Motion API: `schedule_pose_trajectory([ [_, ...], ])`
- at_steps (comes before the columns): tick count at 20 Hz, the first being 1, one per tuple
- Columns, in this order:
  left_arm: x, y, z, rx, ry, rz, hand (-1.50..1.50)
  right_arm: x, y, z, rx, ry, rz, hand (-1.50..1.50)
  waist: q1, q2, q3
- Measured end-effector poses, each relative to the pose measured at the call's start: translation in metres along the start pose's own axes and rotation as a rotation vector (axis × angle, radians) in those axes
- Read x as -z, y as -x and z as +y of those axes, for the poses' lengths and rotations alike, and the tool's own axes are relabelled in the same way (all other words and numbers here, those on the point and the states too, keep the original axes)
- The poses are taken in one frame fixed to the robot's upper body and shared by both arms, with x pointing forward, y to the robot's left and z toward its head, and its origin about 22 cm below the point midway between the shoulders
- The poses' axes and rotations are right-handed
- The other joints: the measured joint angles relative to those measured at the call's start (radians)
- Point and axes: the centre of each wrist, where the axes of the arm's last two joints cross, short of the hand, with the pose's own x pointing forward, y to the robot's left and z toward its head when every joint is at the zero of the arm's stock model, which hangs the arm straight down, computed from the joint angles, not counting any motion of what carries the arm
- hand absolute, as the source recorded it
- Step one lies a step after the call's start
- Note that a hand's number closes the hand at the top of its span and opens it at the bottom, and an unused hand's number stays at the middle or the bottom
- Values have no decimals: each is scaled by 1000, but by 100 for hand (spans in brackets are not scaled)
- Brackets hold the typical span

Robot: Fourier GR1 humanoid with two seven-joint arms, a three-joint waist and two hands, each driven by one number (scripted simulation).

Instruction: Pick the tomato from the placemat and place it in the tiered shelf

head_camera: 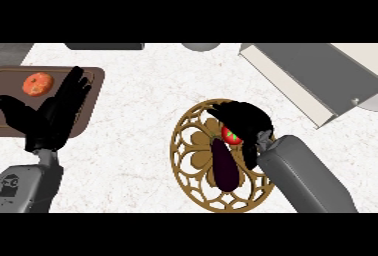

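A red tomato (pixel 232 135) with a green stem lies on the round gold openwork placemat (pixel 188 165), right of centre. My right hand (pixel 247 120) is curled over the tomato from the right and hides part of it. A dark purple eggplant (pixel 224 167) lies on the placemat just below the tomato. The grey tiered shelf (pixel 314 75) stands at the back right, apart from the hand. My left hand (pixel 60 107) rests open at the left, fingers up, over a brown board.
A brown cutting board (pixel 92 95) at the left holds an orange round fruit (pixel 38 83) near its back. A dark object (pixel 103 46) and a grey round object (pixel 201 46) sit at the counter's back edge. White counter lies between board and placemat.
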Motion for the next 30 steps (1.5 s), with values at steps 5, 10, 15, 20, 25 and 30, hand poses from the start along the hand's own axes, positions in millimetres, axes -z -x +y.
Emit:
schedule_pose_trajectory([
  [5, 3, -2, -4, 2, 6, 0, 0, 15, -1, 9, -6, -29, -4, 150, 0, -3, -1],
  [10, 0, 4, 3, 1, 6, 3, 0, 19, 4, 13, -67, 29, -65, 150, 2, -8, -4],
  [15, -2, 7, 3, -1, 8, 3, 0, 22, -8, 18, -64, 93, -85, 150, -1, -9, -5],
  [20, -1, 10, 3, -7, -1, 8, 0, 5, -67, 43, -9, 148, -33, 150, -9, -14, -7],
  [25, -1, 8, 2, 0, 3, 4, 0, -21, -111, 61, 132, 224, -33, 150, -5, -8, -3],
  [30, -2, 8, 3, 1, 2, 7, 0, -58, -128, 42, 377, 418, -102, 150, -6, -6, 0],
])
